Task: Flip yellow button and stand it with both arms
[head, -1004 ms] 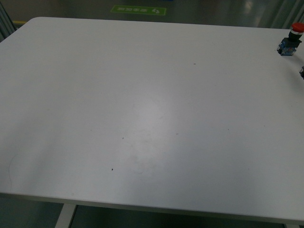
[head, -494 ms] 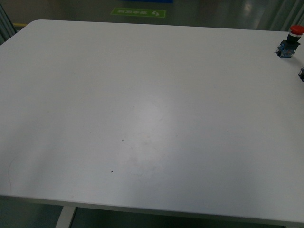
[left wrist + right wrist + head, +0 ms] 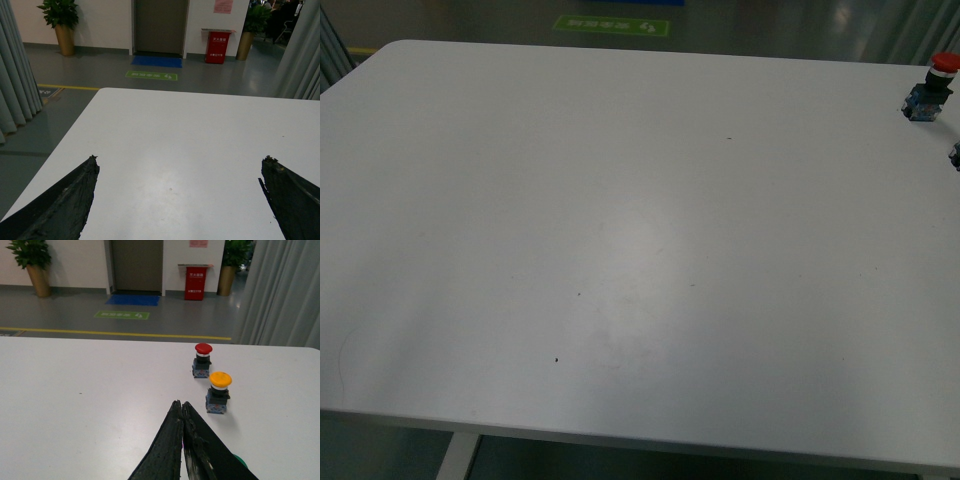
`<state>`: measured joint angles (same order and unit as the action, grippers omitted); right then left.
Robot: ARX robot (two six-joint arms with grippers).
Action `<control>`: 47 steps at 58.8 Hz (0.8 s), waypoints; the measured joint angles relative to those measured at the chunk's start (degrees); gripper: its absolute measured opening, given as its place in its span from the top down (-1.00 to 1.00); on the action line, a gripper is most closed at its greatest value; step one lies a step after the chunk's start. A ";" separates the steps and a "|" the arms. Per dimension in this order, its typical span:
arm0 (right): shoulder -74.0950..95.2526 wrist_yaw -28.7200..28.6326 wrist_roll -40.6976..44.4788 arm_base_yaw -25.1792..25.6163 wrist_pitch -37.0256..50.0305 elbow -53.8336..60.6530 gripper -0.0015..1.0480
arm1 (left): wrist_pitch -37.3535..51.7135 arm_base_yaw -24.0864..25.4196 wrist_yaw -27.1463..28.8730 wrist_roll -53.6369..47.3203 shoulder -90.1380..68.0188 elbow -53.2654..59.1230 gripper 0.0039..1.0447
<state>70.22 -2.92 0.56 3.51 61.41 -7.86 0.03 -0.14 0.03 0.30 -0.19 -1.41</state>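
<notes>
Nothing moved; 1 yellow button [image 3: 219, 392], 1 red button [image 3: 202, 360] upright.

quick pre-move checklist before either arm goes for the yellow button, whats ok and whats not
1. Yellow button located: ok, right wrist view shows it on the white table, cap up.
2. Told apart from the red button: ok, the red one stands apart, beyond it.
3. Right gripper ready to grasp: not ok, fingers pressed shut, empty.
4. Left gripper ready: ok, fingers wide open, nothing between them.
5. Left arm sees the target: not ok, only bare table in its wrist view.
6. Green object beside the right fingers: cannot tell what it is, mostly hidden.
</notes>
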 joint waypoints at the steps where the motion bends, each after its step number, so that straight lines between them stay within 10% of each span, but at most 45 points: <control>1: -0.92 1.44 -0.02 -0.76 -0.55 0.42 0.94 | 0.00 0.00 0.00 0.00 0.00 0.00 -0.87; 47: -35.87 2.86 0.00 -3.34 -27.80 7.56 0.94 | 0.00 0.00 0.00 0.00 0.00 0.00 -0.87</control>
<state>34.35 -0.05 0.56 0.16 33.61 -0.30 0.03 -0.14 0.03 0.30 -0.19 -1.41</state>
